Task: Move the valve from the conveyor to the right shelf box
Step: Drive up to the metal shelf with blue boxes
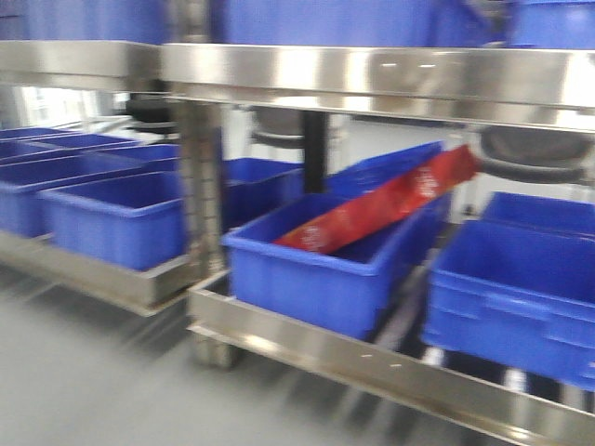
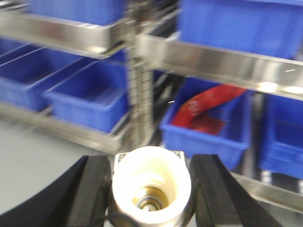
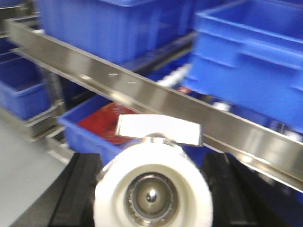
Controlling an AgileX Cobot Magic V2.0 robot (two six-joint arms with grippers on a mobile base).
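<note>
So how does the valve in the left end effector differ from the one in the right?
The left valve looks white with a brassy ring in its bore; the right valve looks creamier with a silvery bore. The right valve shows a flat silver handle on top; the left valve shows only silver corners. Both sit between black fingers, bore facing the camera.
</note>
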